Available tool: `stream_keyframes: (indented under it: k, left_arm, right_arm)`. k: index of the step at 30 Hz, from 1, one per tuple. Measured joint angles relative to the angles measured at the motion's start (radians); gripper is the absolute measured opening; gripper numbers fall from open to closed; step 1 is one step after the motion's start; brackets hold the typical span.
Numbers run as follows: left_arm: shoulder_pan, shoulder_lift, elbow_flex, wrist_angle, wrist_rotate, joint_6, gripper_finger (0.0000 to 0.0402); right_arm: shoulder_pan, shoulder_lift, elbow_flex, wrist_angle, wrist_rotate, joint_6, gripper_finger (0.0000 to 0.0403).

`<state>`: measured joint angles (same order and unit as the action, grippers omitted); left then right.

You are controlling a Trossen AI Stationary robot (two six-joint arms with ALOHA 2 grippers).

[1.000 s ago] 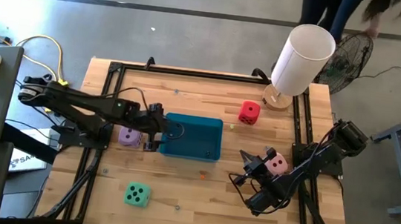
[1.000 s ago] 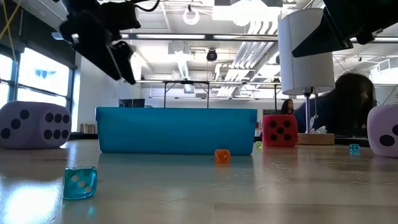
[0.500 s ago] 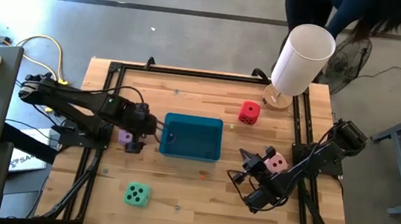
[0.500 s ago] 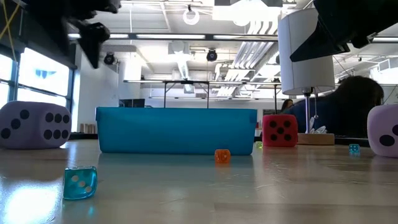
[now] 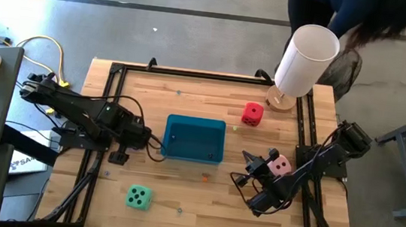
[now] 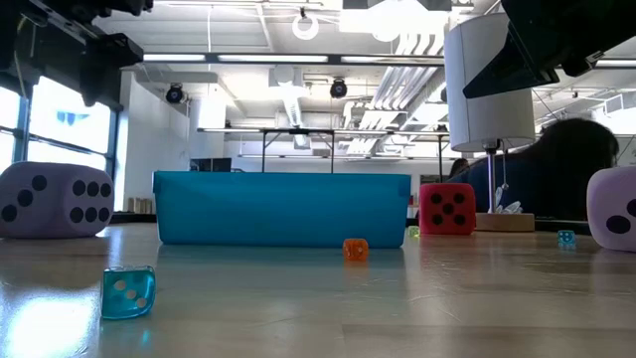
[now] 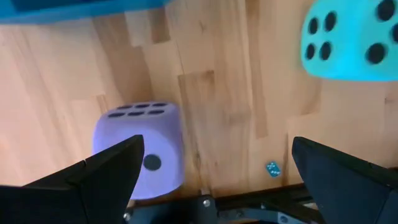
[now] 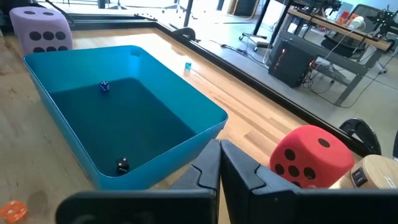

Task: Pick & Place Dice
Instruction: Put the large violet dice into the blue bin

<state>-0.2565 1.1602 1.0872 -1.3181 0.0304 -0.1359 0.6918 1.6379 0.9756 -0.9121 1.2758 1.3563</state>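
Wooden slat table (image 5: pixel 179 194) seen from above, dark frame rails round it, white cylinder lamp (image 5: pixel 305 60) at the far right corner, a person just beyond. Teal tray (image 5: pixel 194 138) sits mid-table, probably the drop target. Left gripper (image 5: pixel 122 144) hangs just left of the tray, right over the lilac die, hiding it in this view. Red die (image 5: pixel 251 114) far right of tray; pink die (image 5: pixel 280 165) beside the right gripper (image 5: pixel 249 164), apart from it; mint green die (image 5: pixel 138 197) near left, alone. Tiny orange die (image 5: pixel 205 178) lies near the tray.

Low view: lilac die (image 6: pixel 53 200) rests on the table left of the tray, untouched; a small clear blue die (image 6: pixel 127 291) lies near.

Left wrist view: fingers (image 7: pixel 102 171) spread as wide as they go, holding nothing, lilac die below the left one — not yet lined up for a grab, I'd judge.

Right wrist view: fingers (image 8: pixel 205 171) pressed together, empty, aimed at the tray; arm looks parked. Two tiny dice lie inside the tray.

No readable writing except a partly readable "SA" on the white box at the lower left of the high view.
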Motion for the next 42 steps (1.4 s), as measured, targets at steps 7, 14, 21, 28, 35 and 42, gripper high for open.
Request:
stream_keyframes:
  k: [7,14,21,28,35,42]
  left_arm:
    - [0.055,-0.067,-0.061,0.0,-0.059,-0.044,0.04]
    - [0.085,-0.131,-0.119,0.01,-0.067,-0.077,0.04]
    - [0.084,-0.134,-0.146,0.027,-0.137,-0.12,0.04]
    - [0.084,-0.133,-0.165,0.041,-0.223,-0.18,0.04]
    - [0.084,-0.133,-0.164,0.043,-0.224,-0.18,0.04]
    - [0.084,-0.133,-0.165,0.044,-0.224,-0.179,0.04]
  right_arm:
    - [0.0,0.0,0.0,0.001,-0.003,0.0,0.0002]
    - [-0.001,0.0,0.0,0.006,0.001,-0.024,0.0002]
    - [-0.001,0.0,0.0,0.008,0.007,-0.026,0.0002]
    - [-0.001,0.0,0.0,0.011,0.005,-0.026,0.0002]
    - [-0.001,0.0,0.0,0.011,0.007,-0.026,0.0002]
    - [-0.001,0.0,0.0,0.011,0.007,-0.026,0.0002]
